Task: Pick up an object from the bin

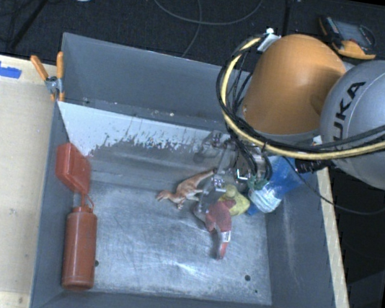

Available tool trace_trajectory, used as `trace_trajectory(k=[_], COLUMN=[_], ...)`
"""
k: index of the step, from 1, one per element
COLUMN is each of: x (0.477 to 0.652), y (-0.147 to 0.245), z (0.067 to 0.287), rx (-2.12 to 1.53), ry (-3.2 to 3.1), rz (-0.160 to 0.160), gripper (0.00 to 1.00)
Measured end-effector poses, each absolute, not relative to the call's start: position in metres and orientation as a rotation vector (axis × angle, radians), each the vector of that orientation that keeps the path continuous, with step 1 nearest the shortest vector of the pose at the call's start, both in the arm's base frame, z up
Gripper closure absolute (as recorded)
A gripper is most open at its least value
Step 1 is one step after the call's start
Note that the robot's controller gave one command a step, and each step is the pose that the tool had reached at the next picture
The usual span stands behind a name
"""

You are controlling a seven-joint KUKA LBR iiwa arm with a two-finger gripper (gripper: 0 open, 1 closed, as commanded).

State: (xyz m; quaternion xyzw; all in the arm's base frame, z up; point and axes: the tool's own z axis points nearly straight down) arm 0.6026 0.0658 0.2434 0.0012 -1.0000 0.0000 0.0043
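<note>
The end effector (213, 193) is seen over a heap — brown toy dinosaur (185, 191), red piece (221, 224) — right of centre; its state cannot be told.

I count six loose things in one grey bin (298, 262). One long red-brown bottle (80, 248), lower left. One flat red-brown piece (73, 168) just above it; I can't tell if it's joined to the bottle, so I log it apart. One tan toy animal (185, 189), centre. One dark red thing (222, 224) just right of it. One yellow-green thing (240, 204), partly hidden, kind unclear. One blue-and-white plastic item (274, 189) by the right wall. Those last four lie bunched together, overlapping, so my count there is less sure. No kind repeats.
</note>
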Motion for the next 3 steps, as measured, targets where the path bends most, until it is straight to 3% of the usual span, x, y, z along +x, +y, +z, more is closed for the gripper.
trace_trajectory(k=[1, 2, 3], x=[0.604, 0.608, 0.612], y=[0.065, 0.036, 0.024], z=[0.248, 0.174, 0.141], rx=[0.001, 0.093, 0.219], ry=[-3.141, -3.144, -3.128], rz=[-0.001, 0.000, -0.001], gripper=[0.00, 0.00, 0.00])
